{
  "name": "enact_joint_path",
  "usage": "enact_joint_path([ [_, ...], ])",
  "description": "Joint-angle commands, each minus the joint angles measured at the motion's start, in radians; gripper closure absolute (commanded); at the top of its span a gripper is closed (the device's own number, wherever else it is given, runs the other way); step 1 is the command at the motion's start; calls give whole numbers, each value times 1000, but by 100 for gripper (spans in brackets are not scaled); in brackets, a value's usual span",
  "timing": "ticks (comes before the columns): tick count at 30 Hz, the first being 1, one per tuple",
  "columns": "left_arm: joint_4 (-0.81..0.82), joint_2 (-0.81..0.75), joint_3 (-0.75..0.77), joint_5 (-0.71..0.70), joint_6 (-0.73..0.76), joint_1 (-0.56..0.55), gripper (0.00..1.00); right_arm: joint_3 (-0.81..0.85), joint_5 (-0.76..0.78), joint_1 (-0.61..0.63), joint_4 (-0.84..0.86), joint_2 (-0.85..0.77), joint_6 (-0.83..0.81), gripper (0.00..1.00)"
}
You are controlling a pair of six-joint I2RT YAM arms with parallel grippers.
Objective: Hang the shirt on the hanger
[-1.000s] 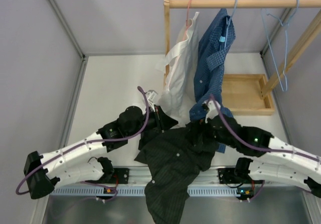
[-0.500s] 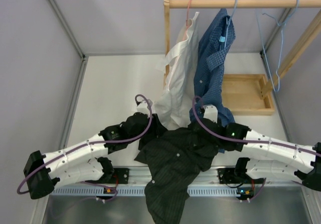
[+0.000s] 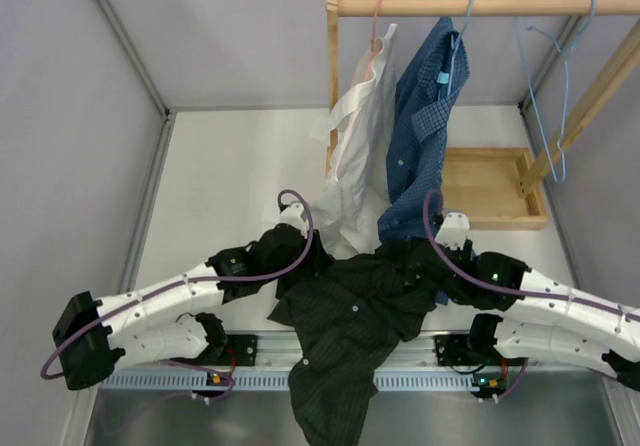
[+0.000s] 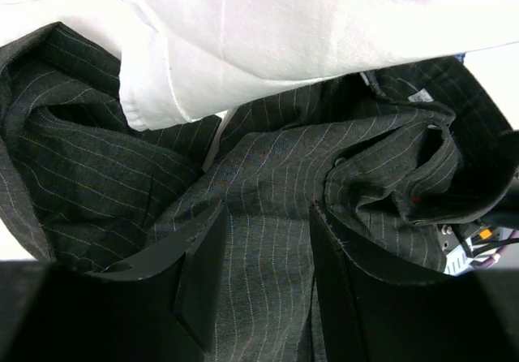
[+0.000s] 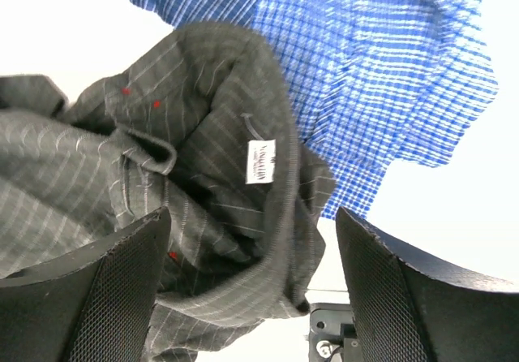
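Top: shirt is seen crumpled between the arms, tail hung off the near edge. Hanger is left on the rail, so nothing is threaded yet. Both wrists have been lowered to the collar end.
Left wrist: left gripper has just been released, jaws apart over cloth; a regrasp is likely needed.
Right wrist: right gripper is closing above the collar label.

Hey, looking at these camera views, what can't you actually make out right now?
Top view: the shirt is cut off at its lower end by the bottom edge.
Top view: the left gripper and right gripper fingers are hard to tell from the dark shirt.
Right wrist view: print on the collar label is too small to read.
Top view: the hanger is too thin to trace fully.
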Motion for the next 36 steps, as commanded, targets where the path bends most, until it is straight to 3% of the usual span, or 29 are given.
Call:
enact_joint_path([
  [1, 9, 14, 30, 16, 22, -3, 51, 25, 103, 3, -101, -86, 82, 21],
  [9, 9, 30, 43, 23, 26, -3, 51, -29, -31, -6, -74, -85, 83, 29],
  [16, 11, 16, 21, 19, 16, -3, 51, -132, -104, -6, 132, -12, 62, 33],
  [18, 12, 8, 1, 11, -1, -1, 50, -132, -84, -6, 153, 19, 60, 43],
  [19, 15, 5, -6, 10, -7, -3, 50, -127, -71, -6, 171, 36, 53, 81],
  [20, 18, 2, -29, 11, -18, -3, 50, -117, -47, -6, 175, 36, 39, 100],
  [25, 69, 2, -127, 40, -73, -1, 49, -20, 126, -5, 234, -42, -128, 100],
  [27, 132, 23, -193, 66, -127, -3, 49, 9, 119, -5, 375, -74, -365, 100],
  [29, 205, 60, -235, 96, -180, -10, 49, 38, 32, -6, 557, -117, -619, 100],
  [32, 259, 96, -284, 42, -228, -84, 51, 115, -197, -6, 659, -123, -815, 100],
  [36, 484, 167, -316, 13, -262, -244, 52, 247, -492, -5, 693, -82, -950, 100],
])
